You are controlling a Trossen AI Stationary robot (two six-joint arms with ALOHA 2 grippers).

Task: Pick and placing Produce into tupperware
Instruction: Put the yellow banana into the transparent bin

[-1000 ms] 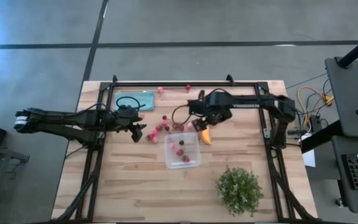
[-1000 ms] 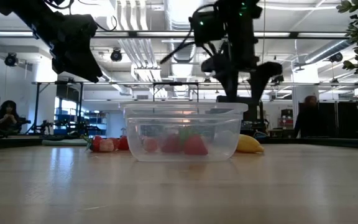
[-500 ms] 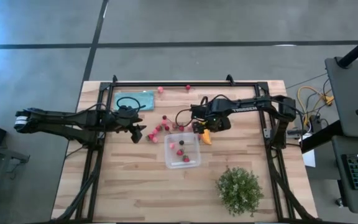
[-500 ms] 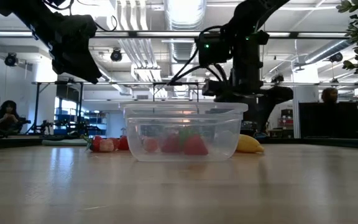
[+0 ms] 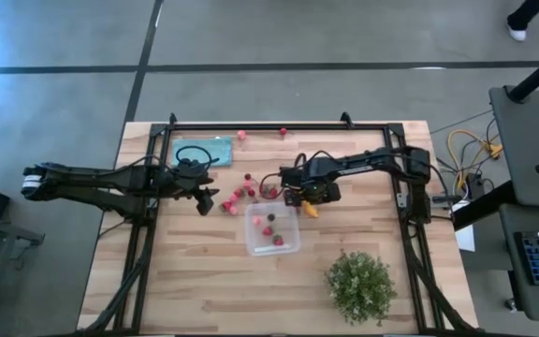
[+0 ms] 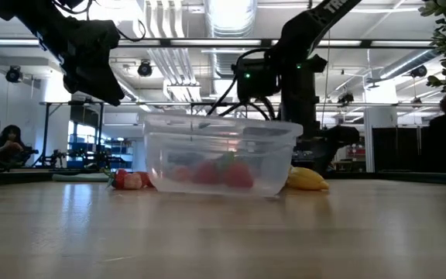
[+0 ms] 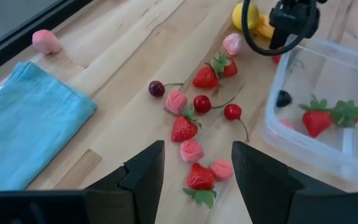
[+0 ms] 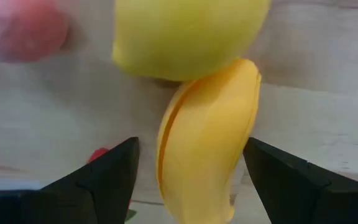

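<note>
The produce, several red and pink berries [image 5: 246, 190], lies on the table left of and beyond the clear tupperware [image 5: 271, 229], which holds a few red pieces. In the low view the tupperware [image 6: 219, 159] stands tilted, its left side raised. My right gripper [image 5: 299, 197] is open and low at its far right corner. Its fingers stand on either side of a yellow-orange slice [image 8: 204, 155] that lies on the table beside a yellow fruit [image 8: 185, 37]. My left gripper [image 5: 209, 201] is open and empty, held above the table left of the berries [image 7: 194, 118]. My right gripper points down with a finger on each side of the yellow-orange slice [image 8: 185, 180]. I cannot tell whether the fingers touch the slice. I also cannot tell whether they touch the tupperware's far right rim.
A teal cloth [image 5: 204, 150] lies at the far left. Two pink pieces [image 5: 241, 136] lie near the far edge. A green leafy bush [image 5: 360, 285] stands at the near right. People show in the room behind the table.
My right gripper has come down and toward the table's near left, to the tupperware's far right corner. The tupperware stood level before. It has now tipped, its left side raised, and has slid a little toward the left.
</note>
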